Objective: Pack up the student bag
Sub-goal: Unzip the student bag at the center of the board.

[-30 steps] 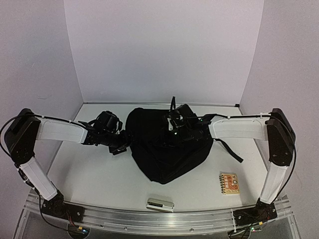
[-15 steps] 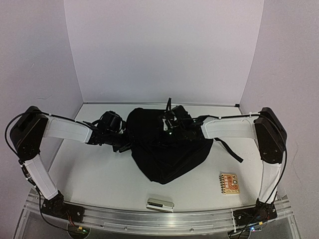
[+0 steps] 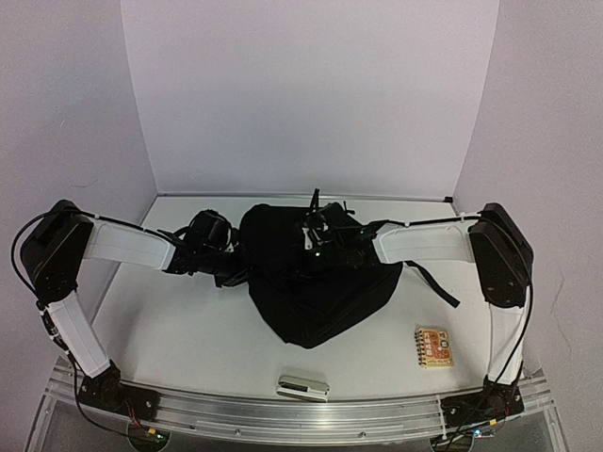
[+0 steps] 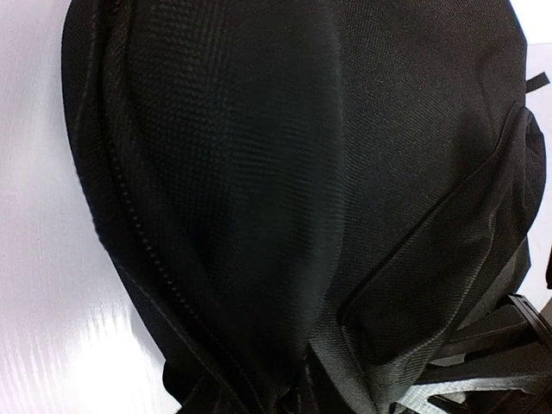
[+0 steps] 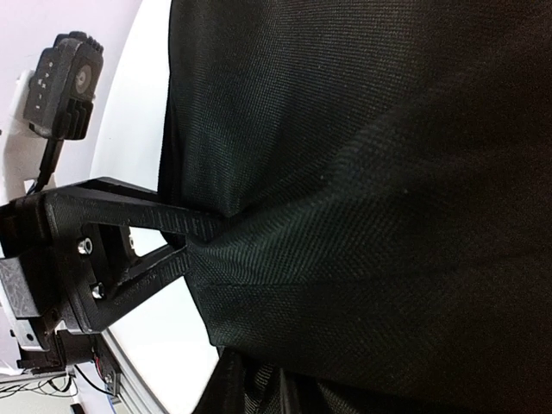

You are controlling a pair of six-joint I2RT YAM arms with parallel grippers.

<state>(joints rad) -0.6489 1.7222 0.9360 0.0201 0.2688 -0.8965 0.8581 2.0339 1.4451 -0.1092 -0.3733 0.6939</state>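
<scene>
Both arms are edging inward compared with a second ago, jaws narrowing. The right gripper (image 5: 191,246) is now pinching a fold of the backpack (image 3: 320,292), which is sitting mid-table, slightly far. The left gripper (image 3: 229,267) is nosing at its left edge; can't tell if it's gripping. Probably getting hold to open it, nothing packed yet. The white table (image 3: 179,330) is carrying a notepad (image 3: 433,346) near right and a small silver item (image 3: 302,386) at the near edge. Plain pale walls (image 3: 301,94) all round.

The white table (image 3: 179,330) carries a black bag (image 3: 320,292) at its middle, reaching toward the far edge. A small notebook (image 3: 433,346) lies near the near right corner. A grey case (image 3: 302,386) lies by the middle of the near edge.
</scene>
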